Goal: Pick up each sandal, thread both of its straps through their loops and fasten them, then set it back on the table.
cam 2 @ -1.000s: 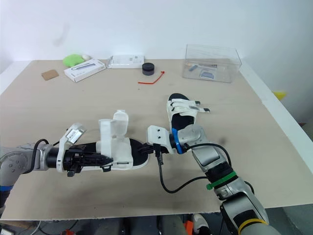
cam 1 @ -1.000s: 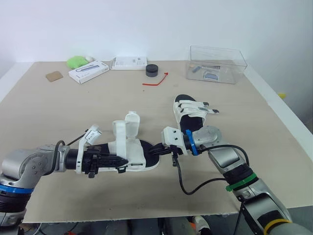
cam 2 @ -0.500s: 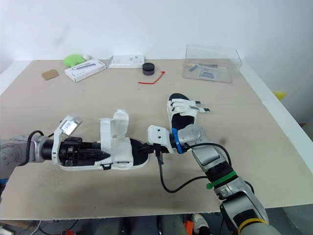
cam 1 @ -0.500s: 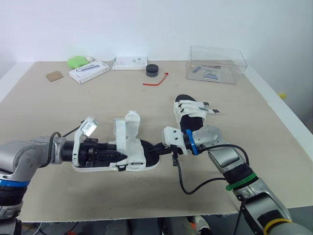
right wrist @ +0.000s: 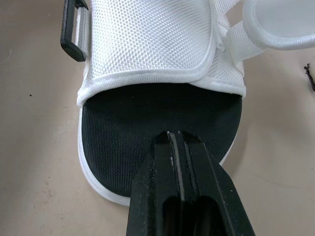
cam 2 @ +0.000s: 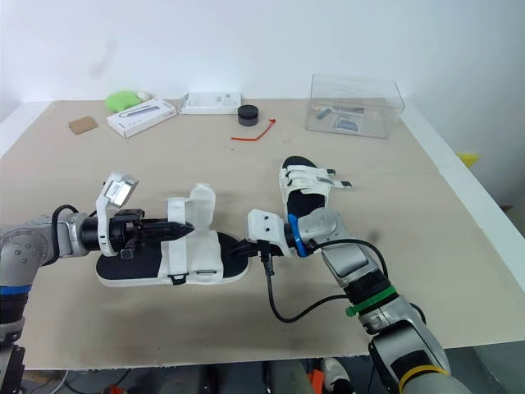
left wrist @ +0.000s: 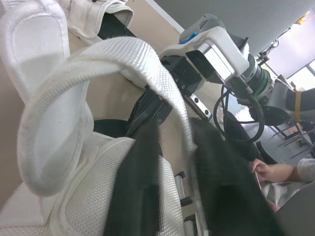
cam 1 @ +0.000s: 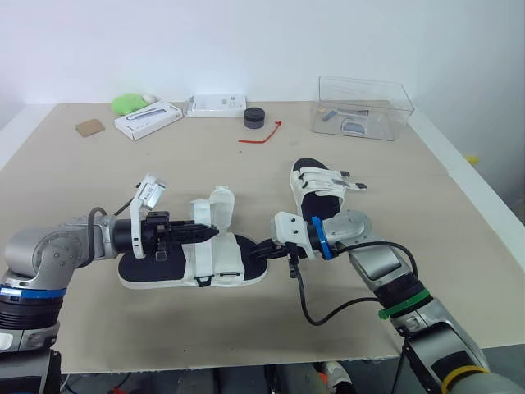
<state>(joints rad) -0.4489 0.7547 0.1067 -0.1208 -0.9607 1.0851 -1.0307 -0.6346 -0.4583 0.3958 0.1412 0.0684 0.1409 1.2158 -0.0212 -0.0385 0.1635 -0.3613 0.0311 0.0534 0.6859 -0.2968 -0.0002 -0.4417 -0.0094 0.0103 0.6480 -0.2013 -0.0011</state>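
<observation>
While hovering low over the tan worktop [cam 1: 98, 180], points the left gripper [cam 1: 212, 232] rightward along the open sandal [cam 1: 209, 263], above its black heel bed. Shows fingers [left wrist: 138, 187] parted only a little, with a raised white strap [left wrist: 123, 54] looping down through the gap and lying against one finger; cannot tell whether that amounts to a firm pinch. Has the open sandal flat on the worktop near the front edge, toe to the right, two straps standing up unfastened, a black buckle [right wrist: 74, 29] at the side of its mesh upper. Meets that toe from the right with the right gripper [cam 1: 264, 249]: fingers [right wrist: 157, 167] pressed fully together, nothing between them, tips at the toe's black footbed just inside the white rim; cannot tell whether touching. Further right and a bit farther back, just beyond the right wrist, finds the second sandal [cam 1: 321, 185], flat on the worktop, white straps laid across its footbed. Along the far edge, again from the left: a brown card scrap [cam 1: 90, 127], a green lump [cam 1: 127, 103], a white box [cam 1: 148, 120], a flat white packet [cam 1: 216, 105], a black puck [cam 1: 255, 117], a red tie [cam 1: 261, 135], and a clear plastic box [cam 1: 361, 107] at the right.
</observation>
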